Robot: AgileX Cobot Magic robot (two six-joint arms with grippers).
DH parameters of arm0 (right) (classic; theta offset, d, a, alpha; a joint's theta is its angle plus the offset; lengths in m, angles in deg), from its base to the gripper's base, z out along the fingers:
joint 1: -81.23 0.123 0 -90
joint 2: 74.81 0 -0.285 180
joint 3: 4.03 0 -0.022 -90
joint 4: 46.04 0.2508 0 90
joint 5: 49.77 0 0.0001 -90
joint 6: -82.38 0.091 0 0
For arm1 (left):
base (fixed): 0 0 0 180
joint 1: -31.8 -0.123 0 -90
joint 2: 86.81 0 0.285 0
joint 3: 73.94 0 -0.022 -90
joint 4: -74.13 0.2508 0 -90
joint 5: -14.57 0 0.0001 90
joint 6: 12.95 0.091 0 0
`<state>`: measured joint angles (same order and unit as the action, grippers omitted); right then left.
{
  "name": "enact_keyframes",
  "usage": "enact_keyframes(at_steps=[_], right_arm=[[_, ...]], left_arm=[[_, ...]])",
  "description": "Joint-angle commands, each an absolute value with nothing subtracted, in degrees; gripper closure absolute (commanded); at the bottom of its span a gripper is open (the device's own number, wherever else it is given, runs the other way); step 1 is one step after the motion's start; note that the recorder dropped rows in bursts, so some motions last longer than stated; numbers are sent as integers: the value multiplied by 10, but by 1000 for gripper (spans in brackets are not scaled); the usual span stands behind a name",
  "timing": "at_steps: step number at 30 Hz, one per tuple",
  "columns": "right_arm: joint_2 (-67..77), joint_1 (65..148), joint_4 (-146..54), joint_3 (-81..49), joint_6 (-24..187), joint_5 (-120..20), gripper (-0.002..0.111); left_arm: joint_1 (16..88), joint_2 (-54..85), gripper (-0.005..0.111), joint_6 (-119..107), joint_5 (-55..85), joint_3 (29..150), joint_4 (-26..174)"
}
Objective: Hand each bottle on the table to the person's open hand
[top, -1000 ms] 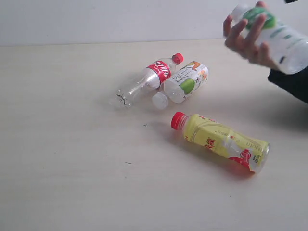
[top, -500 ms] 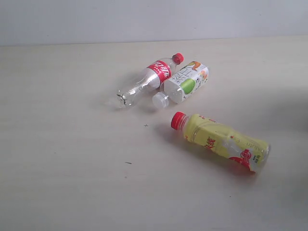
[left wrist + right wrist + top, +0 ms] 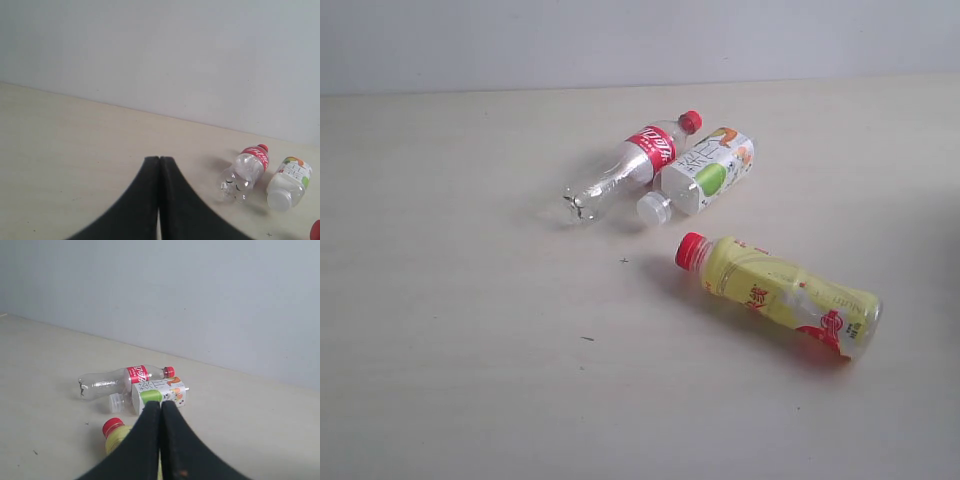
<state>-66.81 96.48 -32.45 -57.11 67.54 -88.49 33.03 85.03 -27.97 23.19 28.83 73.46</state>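
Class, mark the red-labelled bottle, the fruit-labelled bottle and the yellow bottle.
clear plastic bottle with red label [image 3: 651,147], exterior view, on label
clear plastic bottle with white fruit label [image 3: 708,172], exterior view, on label
yellow plastic bottle with red cap [image 3: 775,290], exterior view, body

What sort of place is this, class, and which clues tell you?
Probably a lab or test bench rather than a home: a plain pale table against a blank wall, with a red-labelled bottle, fruit-labelled bottle and yellow bottle lying on it.

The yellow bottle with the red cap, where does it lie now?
In the exterior view the yellow bottle lies on its side on the table, right of centre, below and apart from the fruit-label bottle, its cap pointing left.
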Motion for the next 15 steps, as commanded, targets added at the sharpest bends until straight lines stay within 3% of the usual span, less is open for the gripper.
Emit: enact_keyframes(at_steps=[1,8,11,12,15], right_arm=[[-670,966,-328,-575,671,-876,108],[-670,966,-336,-575,673,-876,108],[-670,965,-480,-575,690,-881,108],[-670,965,-655,-574,831,-881,108],[-670,966,-795,-574,1134,-906,107]], left_arm=[[334,854,107,-277,230,288,731],[334,854,107,-277,230,288,731],[334,854,107,-277,230,288,731],[334,854,107,-277,230,288,731],[334,854,107,-277,230,288,731]])
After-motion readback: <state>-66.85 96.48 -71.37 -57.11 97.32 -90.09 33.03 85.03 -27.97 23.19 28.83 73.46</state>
